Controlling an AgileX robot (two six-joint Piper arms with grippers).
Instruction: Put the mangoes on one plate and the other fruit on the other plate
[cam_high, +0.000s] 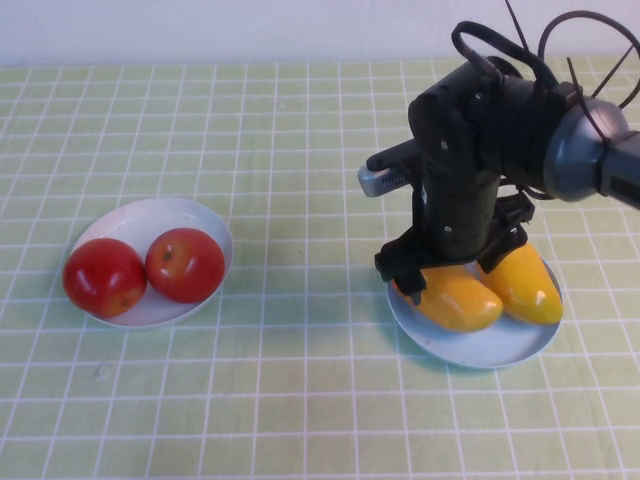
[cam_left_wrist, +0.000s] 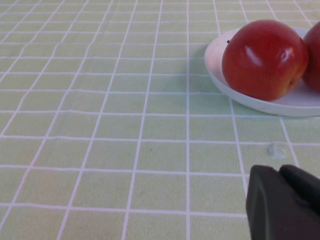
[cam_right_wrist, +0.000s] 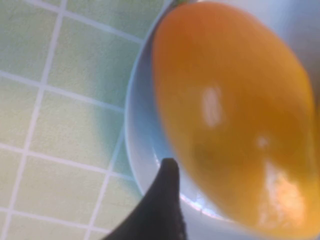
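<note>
Two mangoes lie side by side on the light blue plate (cam_high: 470, 352) at the right: one mango (cam_high: 455, 298) to the left, the other mango (cam_high: 525, 285) to the right. My right gripper (cam_high: 450, 278) reaches down over the left mango and is open, its jaws on either side of the fruit. Its dark finger (cam_right_wrist: 162, 205) stands beside the mango (cam_right_wrist: 230, 115), with the plate rim (cam_right_wrist: 137, 150) below. Two red apples (cam_high: 103, 277) (cam_high: 185, 264) sit on the white plate (cam_high: 165, 215) at the left. My left gripper (cam_left_wrist: 280, 172) hovers shut near that plate (cam_left_wrist: 280, 106) and an apple (cam_left_wrist: 264, 59).
A green checked cloth (cam_high: 300, 330) covers the whole table. The right arm's bulky wrist and cables (cam_high: 520, 110) rise above the blue plate. The left arm is out of the high view.
</note>
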